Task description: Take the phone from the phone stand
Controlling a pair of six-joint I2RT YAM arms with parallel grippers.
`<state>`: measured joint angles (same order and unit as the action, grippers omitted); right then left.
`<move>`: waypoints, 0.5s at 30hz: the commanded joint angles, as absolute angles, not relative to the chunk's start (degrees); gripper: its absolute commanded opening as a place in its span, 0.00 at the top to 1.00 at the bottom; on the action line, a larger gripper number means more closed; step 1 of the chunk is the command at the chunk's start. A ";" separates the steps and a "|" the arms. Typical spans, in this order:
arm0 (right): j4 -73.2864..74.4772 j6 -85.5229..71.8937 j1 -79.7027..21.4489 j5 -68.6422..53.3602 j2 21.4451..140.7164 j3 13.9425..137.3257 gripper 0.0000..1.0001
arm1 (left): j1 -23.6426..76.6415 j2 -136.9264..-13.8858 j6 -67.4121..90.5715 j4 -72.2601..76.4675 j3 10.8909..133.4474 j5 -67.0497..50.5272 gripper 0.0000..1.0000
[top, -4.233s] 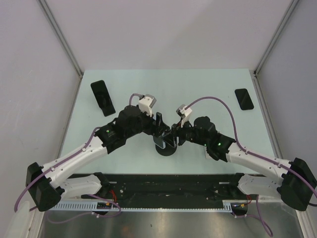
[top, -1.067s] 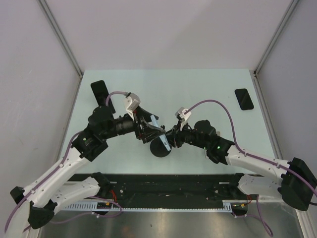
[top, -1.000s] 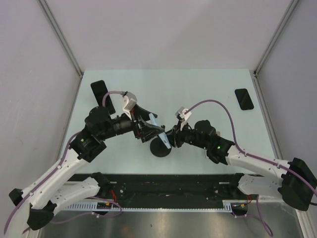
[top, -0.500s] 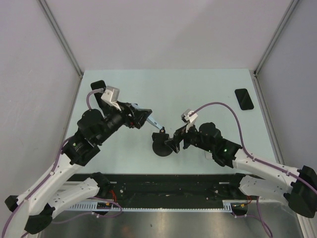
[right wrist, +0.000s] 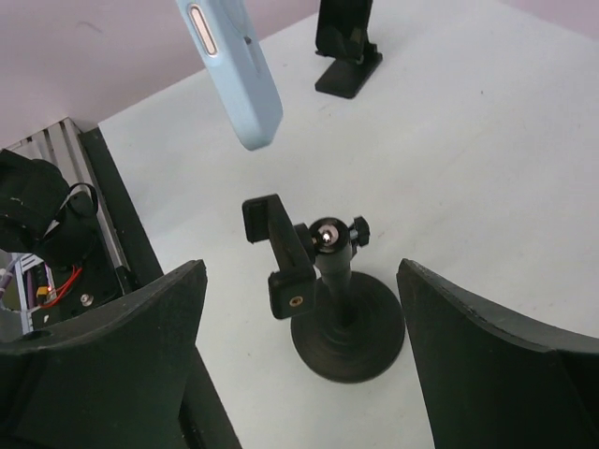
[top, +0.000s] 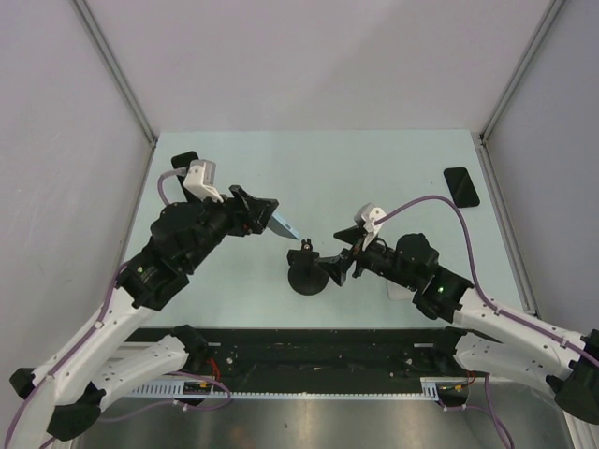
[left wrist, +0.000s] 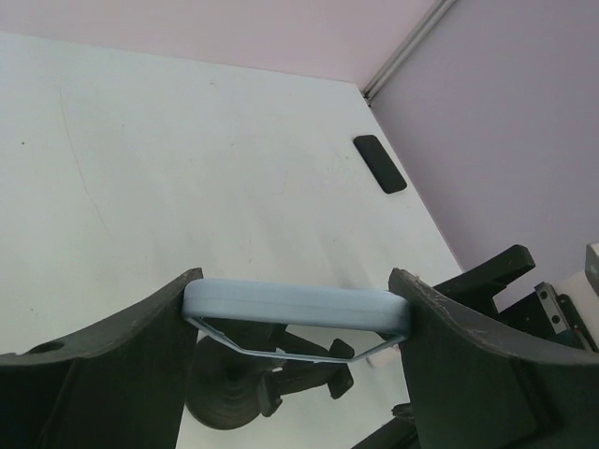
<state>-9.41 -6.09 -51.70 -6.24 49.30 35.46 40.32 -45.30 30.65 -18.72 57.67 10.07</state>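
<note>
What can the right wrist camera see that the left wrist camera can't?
Right wrist only: that the clamp of the phone stand is empty, plus a dark upright object farther back. Left wrist only: the left gripper clamping the light blue phone, and a black phone lying flat on the table. Both: the light blue phone, held clear of the stand, and the stand itself.

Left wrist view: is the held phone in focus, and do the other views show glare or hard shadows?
Left wrist: the phone edge is sharp, the table behind washed pale. Right wrist: the phone stand is crisp, with only a faint soft shadow at its base. Top external: even light, no glare on the table.
</note>
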 commanded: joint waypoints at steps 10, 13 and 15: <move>-25.21 1.14 -52.47 -10.02 59.93 40.95 0.13 | 39.99 -47.64 42.00 -14.15 62.58 7.29 1.00; -27.59 1.14 -52.56 -10.98 62.04 42.01 0.14 | 39.99 -48.07 44.20 -13.45 63.10 7.21 1.00; -28.91 1.06 -52.56 -11.34 62.93 42.10 0.16 | 39.99 -48.34 45.17 -12.57 63.02 6.77 1.00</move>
<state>-20.93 -0.23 -52.18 -9.93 61.30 38.68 40.32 -48.66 39.83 -19.00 59.00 8.19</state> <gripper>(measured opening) 0.857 0.796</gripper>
